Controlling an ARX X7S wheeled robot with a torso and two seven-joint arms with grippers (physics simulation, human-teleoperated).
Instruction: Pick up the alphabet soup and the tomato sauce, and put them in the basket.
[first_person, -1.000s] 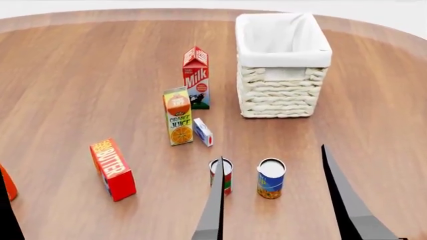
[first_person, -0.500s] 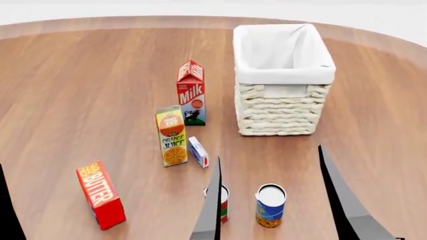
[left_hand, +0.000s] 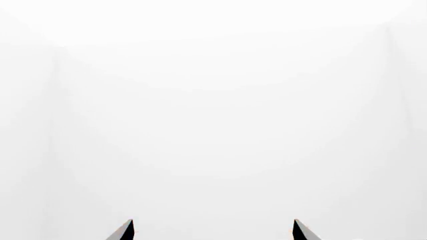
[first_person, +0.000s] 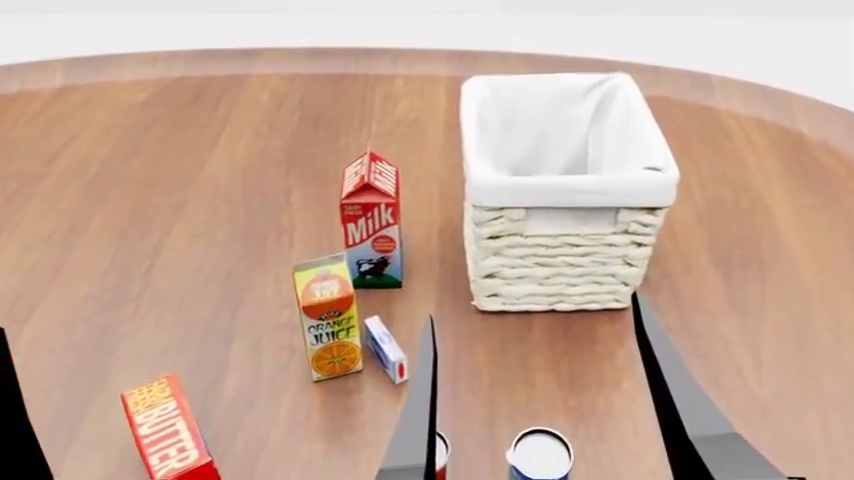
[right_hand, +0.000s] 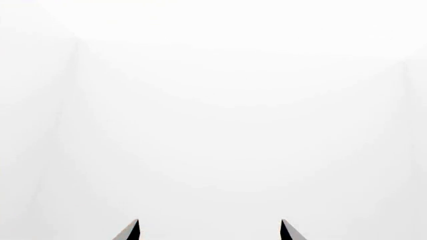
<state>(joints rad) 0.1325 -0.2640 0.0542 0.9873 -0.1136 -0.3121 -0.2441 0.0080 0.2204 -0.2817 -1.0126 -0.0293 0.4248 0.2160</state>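
The alphabet soup (first_person: 539, 457) stands upright at the bottom edge of the head view; only its silvery top and a strip of blue label show. The tomato sauce (first_person: 441, 455) stands left of it, mostly hidden behind a finger of my right gripper (first_person: 534, 307). That gripper is open and empty, raised in front of the cans. The basket (first_person: 567, 255) stands behind them, to the right, and holds nothing. One of the left gripper's fingers (first_person: 14, 425) shows at the left edge. The left gripper (left_hand: 213, 224) and right gripper (right_hand: 209, 223) are open in the wrist views, facing blank white.
A milk carton (first_person: 371, 215), an orange juice carton (first_person: 327, 317) and a small white-and-blue box (first_person: 386, 350) stand left of the basket. A red butter box (first_person: 166, 432) lies at the lower left. The round wooden table (first_person: 187, 180) ends just beyond the basket.
Everything on the table has slid down in the head view, as the view moved. The cans are now at the bottom edge. Both grippers keep their places in the view.
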